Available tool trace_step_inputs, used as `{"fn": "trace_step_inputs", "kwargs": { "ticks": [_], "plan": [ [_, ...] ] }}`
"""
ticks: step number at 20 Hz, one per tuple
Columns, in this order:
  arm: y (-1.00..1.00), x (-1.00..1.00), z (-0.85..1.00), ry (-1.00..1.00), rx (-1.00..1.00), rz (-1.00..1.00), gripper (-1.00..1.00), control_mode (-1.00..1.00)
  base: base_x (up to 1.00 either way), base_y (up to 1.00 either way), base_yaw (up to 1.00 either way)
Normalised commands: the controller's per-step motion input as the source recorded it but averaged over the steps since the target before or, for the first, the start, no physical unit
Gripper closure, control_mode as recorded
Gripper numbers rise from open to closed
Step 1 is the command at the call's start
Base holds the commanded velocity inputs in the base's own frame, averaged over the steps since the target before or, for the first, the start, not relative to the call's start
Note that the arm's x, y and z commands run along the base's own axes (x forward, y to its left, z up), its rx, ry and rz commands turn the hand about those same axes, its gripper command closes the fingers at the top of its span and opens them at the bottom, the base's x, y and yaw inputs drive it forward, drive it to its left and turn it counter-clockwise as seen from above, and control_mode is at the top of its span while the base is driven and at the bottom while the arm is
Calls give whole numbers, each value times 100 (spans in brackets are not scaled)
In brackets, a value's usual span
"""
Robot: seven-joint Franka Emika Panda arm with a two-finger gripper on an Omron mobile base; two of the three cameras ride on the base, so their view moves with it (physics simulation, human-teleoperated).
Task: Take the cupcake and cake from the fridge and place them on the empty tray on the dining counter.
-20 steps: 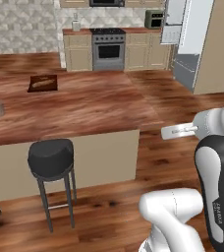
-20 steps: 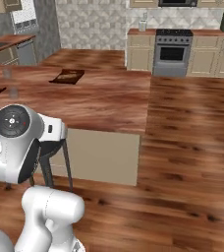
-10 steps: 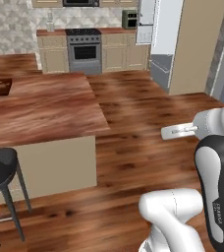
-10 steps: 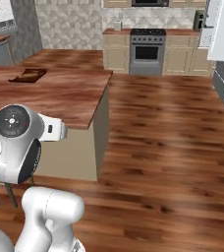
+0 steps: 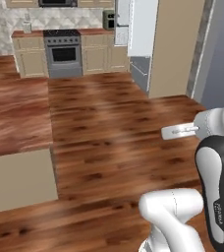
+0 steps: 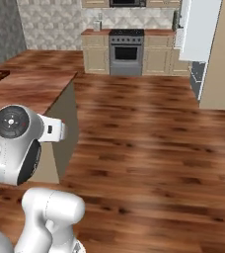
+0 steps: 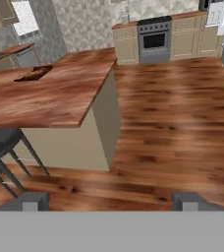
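Item: my gripper (image 7: 112, 201). Jaws wide apart, holding nothing; the two dark tips stand far from each other at the bottom of the hand view, with bare wood floor (image 6: 149, 133) between and beyond them.

Item: fridge (image 5: 142, 29). Pale, tall, at the far right of the room, beside a beige wall panel (image 5: 175, 47). It lies ahead of my jaws and off to the right, well apart, across open floor. In the hand view only a sliver of it cuts the top right corner. Its long axis is upright. It looks open from here; I cannot tell what is inside. Cupcake and cake are judged to be in there, neither fetched yet.

Item: dining counter (image 7: 45, 96). Reddish-brown top, ahead and left of my jaws, its near right corner toward me. One dark brown tray (image 7: 33, 74) near its far left edge, contents too small to tell.

Item: stool (image 7: 1, 142). Dark seat, below the counter's near edge.

Item: stove (image 6: 126, 51). Against the back wall, between beige cabinets (image 6: 95, 53).

Judgement: the coming move calls for closing on the fridge, turning right, before any handle is within reach.
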Motion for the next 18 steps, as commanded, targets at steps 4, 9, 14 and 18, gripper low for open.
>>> {"fn": "trace_step_inputs", "kwargs": {
  "ticks": [4,9,14,18],
  "plan": [
    [0,0,0,0,0,0,-100,100,99,-100,-3],
    [0,0,0,0,0,0,-100,100,100,-83,0],
    [0,0,0,0,0,0,-100,100,100,-36,0],
    [0,0,0,0,0,0,-100,100,100,-1,0]
  ]
}}
